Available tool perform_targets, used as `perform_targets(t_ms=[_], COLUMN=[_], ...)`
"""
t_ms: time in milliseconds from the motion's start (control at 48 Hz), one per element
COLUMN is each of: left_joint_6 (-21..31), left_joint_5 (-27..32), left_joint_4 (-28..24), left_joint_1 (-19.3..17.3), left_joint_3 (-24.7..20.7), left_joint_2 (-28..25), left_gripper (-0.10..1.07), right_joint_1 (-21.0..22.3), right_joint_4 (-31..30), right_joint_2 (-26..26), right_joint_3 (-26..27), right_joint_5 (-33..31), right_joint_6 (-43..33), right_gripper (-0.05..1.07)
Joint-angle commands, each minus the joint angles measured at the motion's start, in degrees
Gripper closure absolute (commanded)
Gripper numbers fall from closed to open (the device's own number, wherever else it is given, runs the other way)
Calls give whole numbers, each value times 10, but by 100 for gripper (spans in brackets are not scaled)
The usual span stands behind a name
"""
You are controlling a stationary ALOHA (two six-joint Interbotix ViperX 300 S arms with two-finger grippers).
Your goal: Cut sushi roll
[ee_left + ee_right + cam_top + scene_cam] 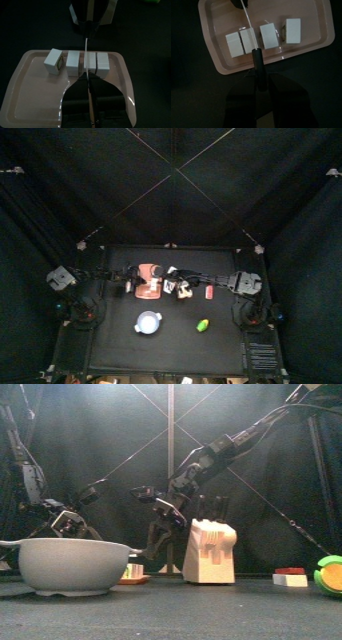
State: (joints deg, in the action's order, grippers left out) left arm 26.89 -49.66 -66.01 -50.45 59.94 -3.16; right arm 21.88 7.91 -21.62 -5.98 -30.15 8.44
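From the table's front edge, a grey-white bowl [72, 564] sits nearest on the left, and a pale knife block [210, 551] stands just right of centre. A small red-and-white piece [290, 577] and a yellow-green object [329, 574] lie at the far right.

Behind these, on the table's far half, lies the salmon board [27, 90]. On it sits the sushi roll [81, 63], already parted into four whitish slices with darker edges. Three slices stand side by side in a row across the board; the fourth [52, 59] lies apart and slightly turned.

The right gripper [258, 80] is clenched on a knife handle [258, 62]. Its thin blade [248, 22] lies crosswise to the row, in line with a gap between slices, so any further cut would seem to need only a sideways shift along the row.

The left gripper [91, 107] hovers just beside the row, facing the right arm across the board. It is closed. The right arm looks the nearer to act.
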Motion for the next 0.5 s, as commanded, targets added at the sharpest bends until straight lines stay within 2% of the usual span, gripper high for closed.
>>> perform_targets(t_ms=[0, 188, 479], left_joint_6=[0, 0, 0], left_joint_5=[-2, -3, -2], left_joint_4=[3, 6, 6], left_joint_1=[8, 18, 18], left_joint_3=[0, -4, 4], left_joint_2=[3, -19, -20], left_gripper=[78, 78, 78], right_joint_1=[-1, -8, -14], right_joint_4=[-4, -4, -4], right_joint_2=[29, 27, 28], right_joint_3=[4, -4, -18], right_joint_5=[-6, -7, -4], right_joint_6=[-1, -1, -2], right_gripper=[59, 59, 59])
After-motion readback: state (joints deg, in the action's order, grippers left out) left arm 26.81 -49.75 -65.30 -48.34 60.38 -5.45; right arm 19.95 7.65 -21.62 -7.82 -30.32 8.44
